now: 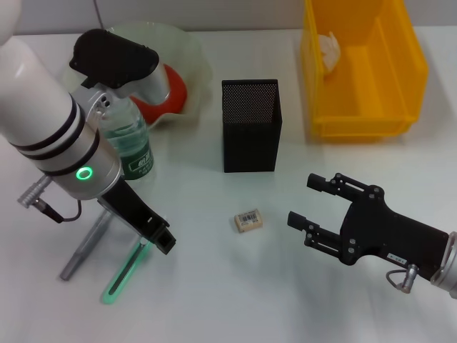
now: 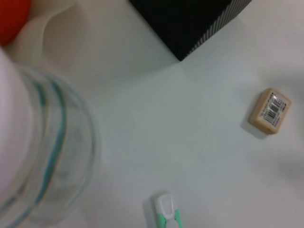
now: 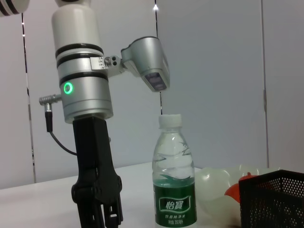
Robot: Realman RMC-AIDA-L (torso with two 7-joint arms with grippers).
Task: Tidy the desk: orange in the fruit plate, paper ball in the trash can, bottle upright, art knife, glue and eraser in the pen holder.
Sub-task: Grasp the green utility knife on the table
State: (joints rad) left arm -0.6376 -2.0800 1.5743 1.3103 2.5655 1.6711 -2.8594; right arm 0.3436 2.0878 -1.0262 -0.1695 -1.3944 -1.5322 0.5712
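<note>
With the pen holder (image 1: 250,126) as the desk's centre, the bottle (image 1: 131,146) already stands upright to its left, the orange (image 1: 166,91) sits in the fruit plate (image 1: 191,51) behind the bottle, and the paper ball (image 1: 330,47) lies in the yellow bin (image 1: 400,64) to the holder's right. The eraser (image 1: 248,221) lies in front of the holder. The art knife (image 1: 126,273) and glue (image 1: 83,246) lie front-left of it, side by side, long axes slanting toward the holder. The left gripper (image 1: 158,239) points down just beside the knife's upper end; whether its fingers are parted cannot be told from here. The right gripper (image 1: 309,204), fingers spread and empty, hovers front-right of the holder, aimed at the eraser and likely nearer it.
</note>
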